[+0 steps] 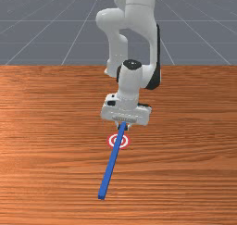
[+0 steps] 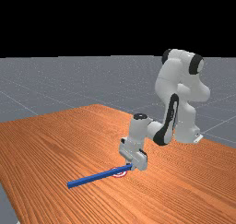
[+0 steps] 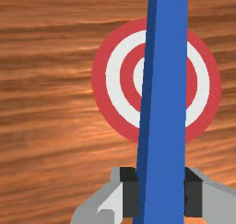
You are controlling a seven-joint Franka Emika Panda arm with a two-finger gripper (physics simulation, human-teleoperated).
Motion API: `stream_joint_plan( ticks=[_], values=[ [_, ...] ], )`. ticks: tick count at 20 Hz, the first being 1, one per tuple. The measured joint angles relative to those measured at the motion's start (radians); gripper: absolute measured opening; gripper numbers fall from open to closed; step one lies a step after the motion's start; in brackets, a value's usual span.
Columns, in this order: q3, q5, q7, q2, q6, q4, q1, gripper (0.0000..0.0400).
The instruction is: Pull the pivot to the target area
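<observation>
In the front view my gripper (image 1: 123, 126) is at the arm-side end of a long blue bar (image 1: 110, 167), which slants toward the camera and the front view's left. The bar crosses over the red-and-white target (image 1: 126, 141), just in front of the hand. In the far view the gripper (image 2: 131, 166) has that end, and the blue bar (image 2: 92, 178) reaches toward the far view's left. The wrist view has the gripper (image 3: 161, 193) with a dark pad against each side of the bar (image 3: 168, 103). Part of the target (image 3: 113, 80) is hidden beneath the bar.
The wooden table (image 1: 185, 173) extends around the bar and target. In the far view the arm's forearm and base (image 2: 185, 126) stand behind the hand, toward the far view's right.
</observation>
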State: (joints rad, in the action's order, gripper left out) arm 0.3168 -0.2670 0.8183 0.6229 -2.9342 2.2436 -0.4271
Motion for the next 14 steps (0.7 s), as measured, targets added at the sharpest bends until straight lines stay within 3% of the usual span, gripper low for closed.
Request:
stream_joint_plan(
  ticks=[1,2,4,5,7,9,13,14],
  values=[
    [-0.119,-0.044,-0.069,-0.016,-0.083,0.02,0.118,0.0106],
    [-0.121,-0.045,-0.069,-0.019,-0.079,0.022,0.123,0.0112],
    [-0.125,-0.046,-0.065,-0.032,-0.086,0.033,0.126,0.0268],
    [-0.179,-0.072,-0.112,-0.048,-0.014,0.018,0.186,0.032],
    [-0.186,-0.08,-0.116,-0.062,-0.007,0.02,0.192,0.0371],
    [-0.123,-0.047,-0.059,-0.058,-0.007,0.02,0.118,0.0389],
    [-0.128,-0.05,-0.054,-0.047,-0.06,0.029,0.114,0.0399],
    [-0.119,-0.039,-0.055,-0.044,-0.025,0.018,0.105,0.0399]
  ],
)
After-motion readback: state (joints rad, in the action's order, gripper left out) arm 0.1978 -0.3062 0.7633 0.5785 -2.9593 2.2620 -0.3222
